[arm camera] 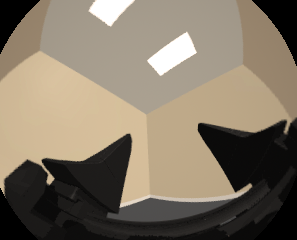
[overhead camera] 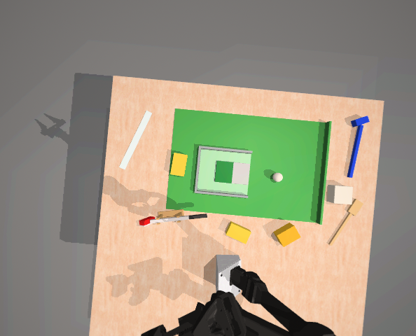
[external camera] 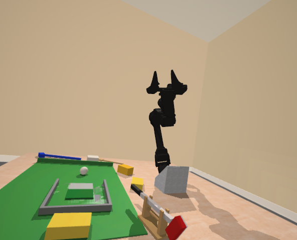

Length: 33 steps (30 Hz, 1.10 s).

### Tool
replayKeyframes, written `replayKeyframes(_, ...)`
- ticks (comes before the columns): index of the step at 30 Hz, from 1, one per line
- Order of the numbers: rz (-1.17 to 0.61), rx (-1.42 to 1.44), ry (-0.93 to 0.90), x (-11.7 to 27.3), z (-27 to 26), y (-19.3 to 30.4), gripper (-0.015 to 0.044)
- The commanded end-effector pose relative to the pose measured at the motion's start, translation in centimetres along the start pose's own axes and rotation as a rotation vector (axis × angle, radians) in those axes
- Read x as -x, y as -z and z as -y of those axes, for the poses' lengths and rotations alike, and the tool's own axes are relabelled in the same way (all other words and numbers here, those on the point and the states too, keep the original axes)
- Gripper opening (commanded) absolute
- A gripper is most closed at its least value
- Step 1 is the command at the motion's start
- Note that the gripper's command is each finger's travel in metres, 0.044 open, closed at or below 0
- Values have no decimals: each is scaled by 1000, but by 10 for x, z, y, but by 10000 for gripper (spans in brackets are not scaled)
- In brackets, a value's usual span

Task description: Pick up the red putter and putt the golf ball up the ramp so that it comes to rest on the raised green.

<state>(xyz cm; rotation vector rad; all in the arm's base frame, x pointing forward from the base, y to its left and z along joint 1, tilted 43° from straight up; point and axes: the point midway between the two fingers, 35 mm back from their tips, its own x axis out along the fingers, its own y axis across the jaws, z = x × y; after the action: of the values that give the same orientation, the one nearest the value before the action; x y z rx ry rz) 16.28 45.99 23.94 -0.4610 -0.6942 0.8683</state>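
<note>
The red-headed putter (overhead camera: 198, 216) (external camera: 155, 205) rests on a wooden stand (overhead camera: 170, 213) (external camera: 150, 222), its red head (overhead camera: 146, 220) (external camera: 176, 227) at one end, its black grip towards the arm's side. The white golf ball (overhead camera: 277, 177) (external camera: 83, 170) lies on the green mat (overhead camera: 215, 126) (external camera: 11, 206). A three-sided grey border (overhead camera: 196, 169) (external camera: 75, 208) surrounds a grey ramp (overhead camera: 241, 173) (external camera: 80, 186) and a dark green patch (overhead camera: 223, 171) (external camera: 79, 194); its open side faces the ball. My gripper (external camera: 163, 70) (arm camera: 166, 132) is open and empty, pointing upward high above the table, away from the putter.
Yellow blocks (overhead camera: 178, 164) (overhead camera: 238, 232) (external camera: 68, 224) and an orange block (overhead camera: 287, 234) (external camera: 125, 169) lie about. A blue putter (overhead camera: 355, 150), a white block (overhead camera: 342, 194) and a wooden mallet (overhead camera: 354, 207) lie beyond the mat's raised end. A white strip (overhead camera: 136, 138) lies at the left.
</note>
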Motion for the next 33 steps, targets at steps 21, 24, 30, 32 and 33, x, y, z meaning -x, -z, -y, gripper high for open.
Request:
replayKeyframes(21,-995,241,-615,90,-51,247,440)
replayKeyframes(24,-1125,261,-708,119,-48,267,440)
replayKeyframes(30,-1381,285,-906,181,-35,293,440)
replayKeyframes(32,-1463,287,-976,202,-29,297,440)
replayKeyframes(33,-1504,288,-1011,213,-26,298,440)
